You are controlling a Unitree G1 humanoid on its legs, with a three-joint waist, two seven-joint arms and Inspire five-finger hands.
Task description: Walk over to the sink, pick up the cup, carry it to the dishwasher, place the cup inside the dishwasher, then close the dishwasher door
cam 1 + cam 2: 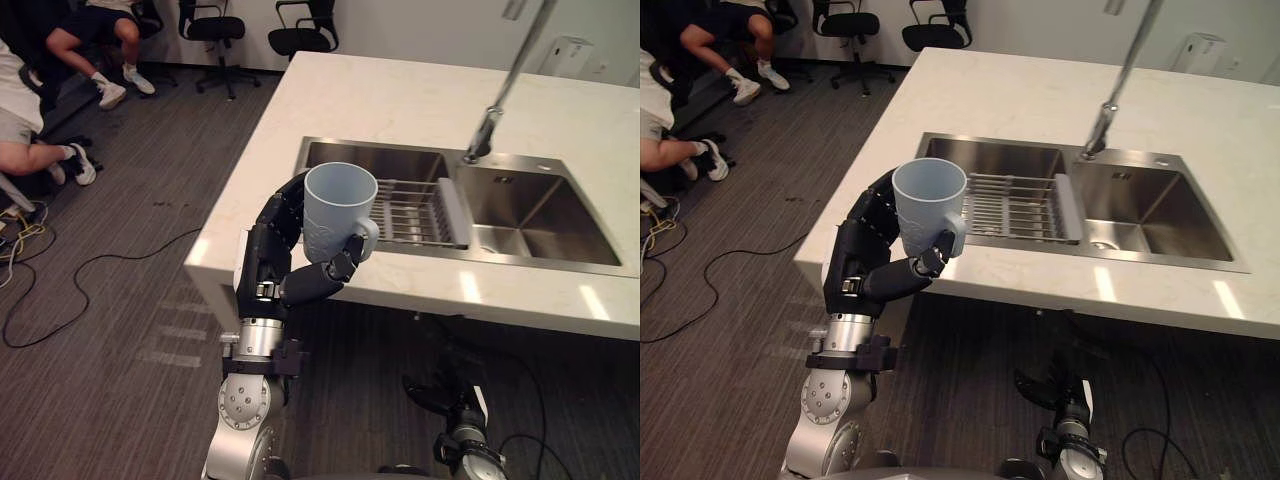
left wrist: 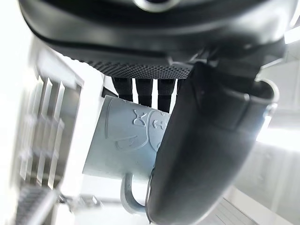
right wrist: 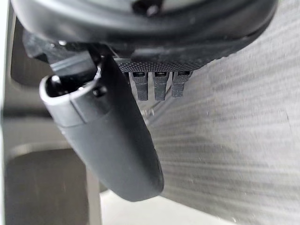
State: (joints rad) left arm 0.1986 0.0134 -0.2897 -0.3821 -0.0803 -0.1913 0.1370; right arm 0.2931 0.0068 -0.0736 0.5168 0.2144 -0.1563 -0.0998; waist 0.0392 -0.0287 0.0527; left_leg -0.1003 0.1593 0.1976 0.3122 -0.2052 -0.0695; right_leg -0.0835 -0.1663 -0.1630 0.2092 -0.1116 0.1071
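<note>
White counter [image 1: 400,100] and steel sink [image 1: 540,215] lie just beyond my left hand [image 1: 270,255], which is curled round the upright blue cup [image 1: 338,215]. Pickup looks done; next I must carry it to the dishwasher.

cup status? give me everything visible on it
The cup is a pale blue-grey mug that looks like matte plastic. It has a loop handle and raised relief shapes on its wall. It stands upright, mouth up, with nothing visible inside. The left hand is curled round it, thumb crossing under the handle, and holds it by the counter's front edge, near the sink's left basin.
</note>
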